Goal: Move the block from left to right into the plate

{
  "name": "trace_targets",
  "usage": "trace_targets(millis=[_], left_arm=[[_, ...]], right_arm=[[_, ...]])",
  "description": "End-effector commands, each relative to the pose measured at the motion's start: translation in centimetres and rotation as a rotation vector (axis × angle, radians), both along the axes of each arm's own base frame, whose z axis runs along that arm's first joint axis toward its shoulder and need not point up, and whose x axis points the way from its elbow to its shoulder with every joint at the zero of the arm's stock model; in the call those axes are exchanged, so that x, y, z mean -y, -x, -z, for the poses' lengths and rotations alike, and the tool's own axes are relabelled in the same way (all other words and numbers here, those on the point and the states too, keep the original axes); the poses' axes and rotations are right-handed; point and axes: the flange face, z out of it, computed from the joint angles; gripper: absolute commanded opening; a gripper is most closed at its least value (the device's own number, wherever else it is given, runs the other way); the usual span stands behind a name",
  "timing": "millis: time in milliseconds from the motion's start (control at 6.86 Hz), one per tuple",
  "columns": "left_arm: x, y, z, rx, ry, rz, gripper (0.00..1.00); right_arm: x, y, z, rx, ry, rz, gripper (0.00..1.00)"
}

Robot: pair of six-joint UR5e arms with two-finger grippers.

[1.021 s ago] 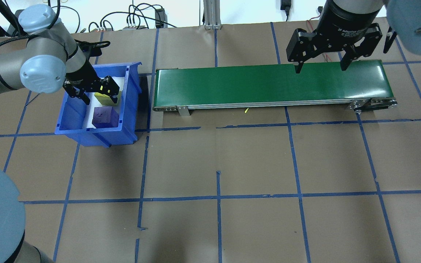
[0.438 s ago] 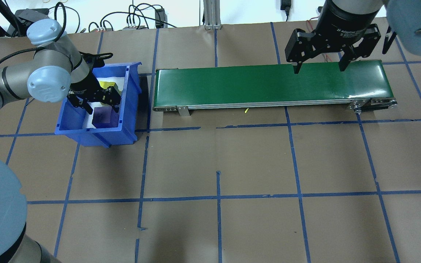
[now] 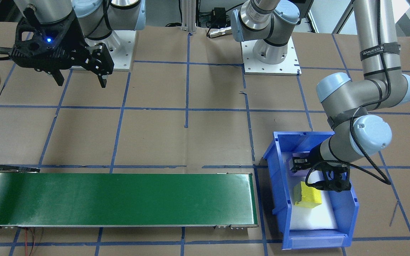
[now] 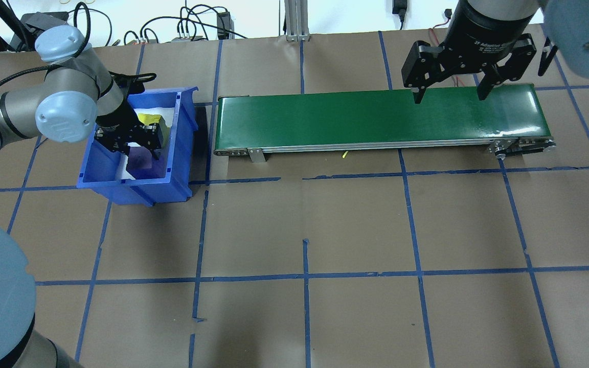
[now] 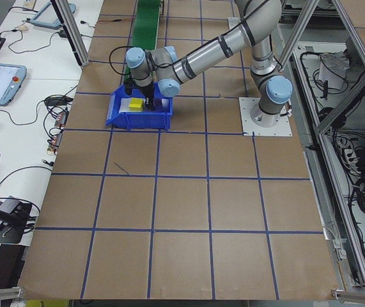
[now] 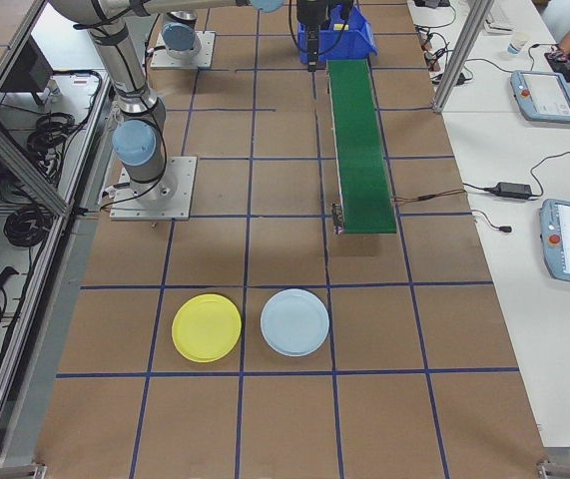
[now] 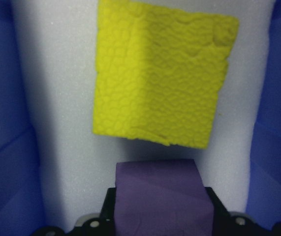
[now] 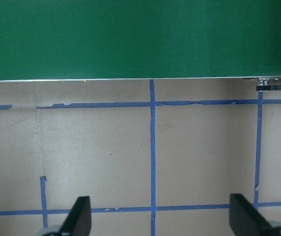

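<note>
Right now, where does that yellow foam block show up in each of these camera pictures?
Front-facing: the yellow block lies in the blue bin, lower right.
Overhead: upper left, partly hidden behind the left gripper.
Exterior left: small yellow patch, upper middle.
Exterior right: not visible; only the bin's top shows.
Left wrist: fills the upper centre.
Right wrist: not in it.
Shared landmark: the blue bin.

Two blocks, yellow (image 3: pixel 308 195) and purple (image 7: pixel 162 194); two plates, yellow (image 6: pixel 206 327) and pale blue (image 6: pixel 295 322); one bin (image 4: pixel 182 133); one conveyor (image 4: pixel 376 118).
</note>
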Motion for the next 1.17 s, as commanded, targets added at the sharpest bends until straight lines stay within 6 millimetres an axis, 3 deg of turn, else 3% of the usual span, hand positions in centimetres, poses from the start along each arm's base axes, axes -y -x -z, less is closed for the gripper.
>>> trace_targets(millis=[0,292,438,729,875,1021], left_arm=[[0.6,-0.1,-5.0,0.010,0.038,-0.031,0.18],[2.2,0.5,-11.6,0.007,0.031,-0.072,0.18],[2.7,1.5,-13.1,0.003,0.064,-0.061,0.19],[2.8,9.7,-14.5,0.013,0.122,-0.078,0.20],[3.1,13.3,-14.2,0.006,0.167,-0.065,0.20],[3.4,16.7,-12.0,-0.046,0.148,-0.048,0.20]], right_arm=[[-0.1,0.2,-0.2,-0.004,0.002,0.002,1.00],[-0.3,-0.3,-0.4,0.007,0.006,-0.003,1.00],[-0.4,-0.3,-0.3,0.005,0.002,-0.005,1.00],[-0.1,0.1,-0.3,-0.002,0.005,0.002,1.00],[-0.3,-0.1,-0.4,-0.002,0.005,-0.002,1.00],[-0.3,-0.1,-0.4,-0.002,0.005,-0.003,1.00]])
